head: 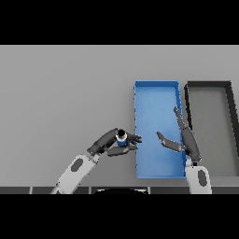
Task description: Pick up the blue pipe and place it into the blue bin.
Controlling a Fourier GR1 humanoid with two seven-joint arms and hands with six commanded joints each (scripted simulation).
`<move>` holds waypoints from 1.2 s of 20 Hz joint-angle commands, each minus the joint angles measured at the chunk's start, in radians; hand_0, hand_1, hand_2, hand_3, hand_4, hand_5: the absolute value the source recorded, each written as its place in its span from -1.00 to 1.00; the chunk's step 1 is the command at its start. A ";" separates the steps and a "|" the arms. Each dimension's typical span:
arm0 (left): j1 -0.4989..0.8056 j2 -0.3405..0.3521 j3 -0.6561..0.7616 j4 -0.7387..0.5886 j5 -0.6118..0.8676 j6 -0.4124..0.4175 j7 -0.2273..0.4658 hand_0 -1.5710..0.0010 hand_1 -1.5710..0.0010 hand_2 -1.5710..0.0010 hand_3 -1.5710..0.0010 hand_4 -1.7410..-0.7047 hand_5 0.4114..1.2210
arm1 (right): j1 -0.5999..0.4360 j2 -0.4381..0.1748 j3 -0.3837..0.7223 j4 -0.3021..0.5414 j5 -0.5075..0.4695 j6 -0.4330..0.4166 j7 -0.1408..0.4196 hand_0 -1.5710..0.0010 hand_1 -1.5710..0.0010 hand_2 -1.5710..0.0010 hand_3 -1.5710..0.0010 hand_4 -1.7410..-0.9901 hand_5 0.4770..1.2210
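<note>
Left to right: bare grey table (pixel 56 93) on the far left, nothing on it there. Left arm comes up from the lower edge, left hand (pixel 112 142) curled round the blue pipe (pixel 122 138), fingers and thumb clamped on it from both sides, so the pipe is off the table and carried in the hand (short piece, dark cap or end facing up, blue body just showing below it). Pipe sits just beside the left wall of the blue bin (pixel 156 91), fingertips reaching to about that wall, not yet over the inside; my read is that this is the carry step, pick done, drop not yet done. Bin lies lengthwise away from the robot, nothing seen inside it. Right hand (pixel 184 140) is over the right half of the bin, fingers straight and spread from the thumb, holding nothing; looks idle, though it hangs over the target area and could get in the way of a drop near that side. Right of the blue bin, close alongside it, a dark grey bin (pixel 207 85) of similar shape, a likely wrong target if the carry overshoots. Next move probably needs the left hand further right over the blue floor before letting go.
</note>
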 commanded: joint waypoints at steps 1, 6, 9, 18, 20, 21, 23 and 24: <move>0.003 0.002 0.004 0.001 -0.006 -0.001 -0.002 -1.00 -1.00 -1.00 -1.00 -0.49 1.00 | -0.008 0.008 0.004 0.005 -0.011 0.008 0.007 1.00 0.98 0.99 1.00 0.46 -0.74; 0.013 -0.011 0.012 -0.008 -0.021 -0.017 0.011 -1.00 -1.00 -1.00 -1.00 -0.49 1.00 | -0.045 -0.037 -0.035 -0.092 -0.226 0.145 -0.072 1.00 0.99 0.97 1.00 0.52 -0.68; 0.018 -0.009 0.018 -0.016 -0.032 -0.032 0.017 -1.00 -1.00 -1.00 -1.00 -0.48 1.00 | -0.108 -0.119 -0.023 -0.191 -0.322 0.226 0.042 1.00 0.99 0.99 1.00 0.52 -0.73; 0.032 -0.016 0.045 -0.038 -0.061 -0.067 0.030 -1.00 -1.00 -1.00 -1.00 -0.49 1.00 | -0.293 -0.210 0.126 -0.322 -0.423 0.361 0.260 1.00 1.00 1.00 1.00 0.31 -0.87; 0.020 -0.043 0.042 -0.016 -0.081 -0.063 0.044 -1.00 -1.00 -1.00 -1.00 -0.49 1.00 | -0.318 -0.191 0.161 -0.312 -0.438 0.369 0.314 1.00 1.00 1.00 1.00 0.34 -0.88; 0.023 -0.045 0.041 -0.021 -0.082 -0.072 0.040 -1.00 -1.00 -1.00 -1.00 -0.49 1.00 | -0.327 -0.183 0.179 -0.316 -0.471 0.384 0.332 1.00 1.00 1.00 1.00 0.36 -0.87; 0.028 -0.042 0.054 -0.012 -0.083 -0.084 0.032 -1.00 -1.00 -1.00 -1.00 -0.49 1.00 | -0.371 -0.170 0.211 -0.305 -0.479 0.398 0.358 1.00 1.00 1.00 1.00 0.39 -0.87; 0.034 -0.046 0.051 -0.024 -0.081 -0.094 0.035 -1.00 -1.00 -1.00 -1.00 -0.49 1.00 | -0.398 -0.158 0.225 -0.284 -0.468 0.400 0.379 1.00 1.00 1.00 1.00 0.40 -0.89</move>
